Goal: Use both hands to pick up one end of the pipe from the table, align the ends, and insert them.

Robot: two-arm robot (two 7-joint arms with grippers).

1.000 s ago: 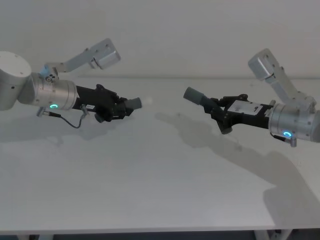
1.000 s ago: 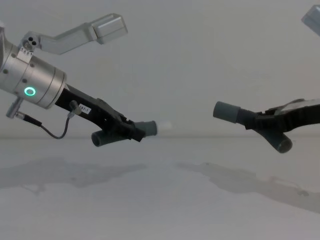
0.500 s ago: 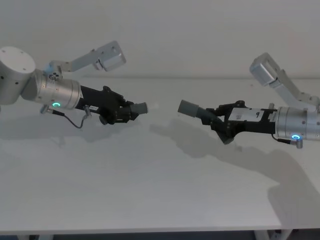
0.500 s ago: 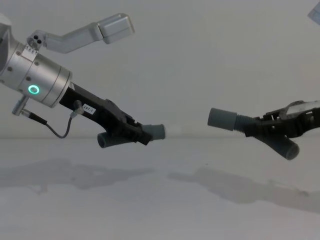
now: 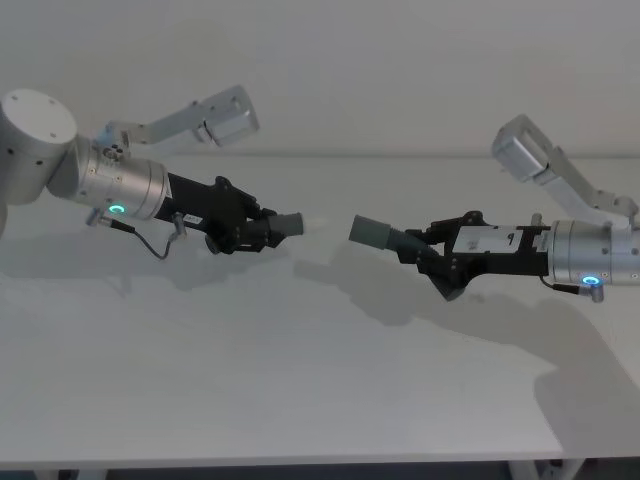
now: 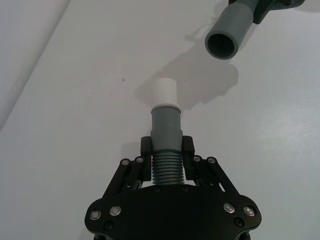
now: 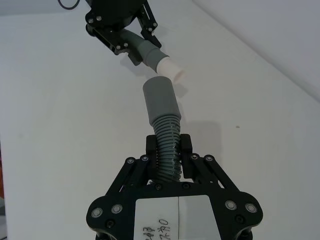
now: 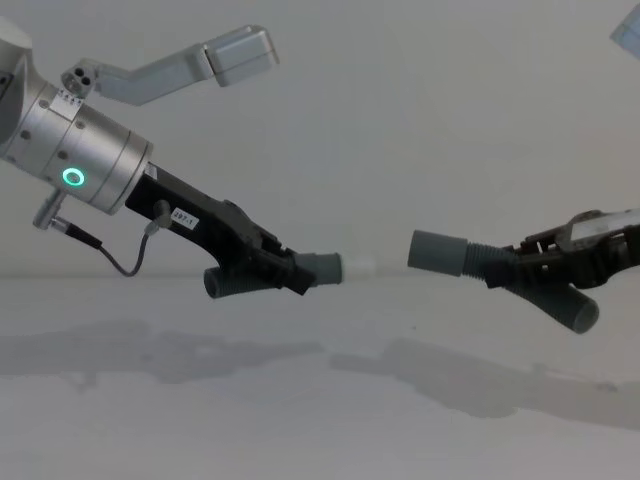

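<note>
The pipe is in two grey bent pieces, both held in the air over the table [image 5: 300, 380]. My left gripper [image 5: 245, 228] is shut on the ribbed part of the left piece [image 5: 287, 225], whose white tip [image 5: 313, 221] points right. My right gripper [image 5: 430, 256] is shut on the ribbed part of the right piece [image 5: 373, 232], whose open socket faces left. In the chest view the white tip [image 8: 360, 266] and the socket [image 8: 438, 251] sit a short gap apart, at nearly the same height. The left wrist view shows the tip [image 6: 164, 92] and the socket mouth [image 6: 223, 44] off to one side.
Silver arm links rise behind each wrist at the back left [image 5: 215, 115] and back right [image 5: 530, 150]. A thin cable [image 5: 160, 245] hangs under the left wrist. The table's front edge [image 5: 300, 462] runs along the bottom, with a plain wall behind.
Both grippers have moved toward each other with their pieces. The gap between the white tip and the socket has shrunk, and the ends are more nearly level.
</note>
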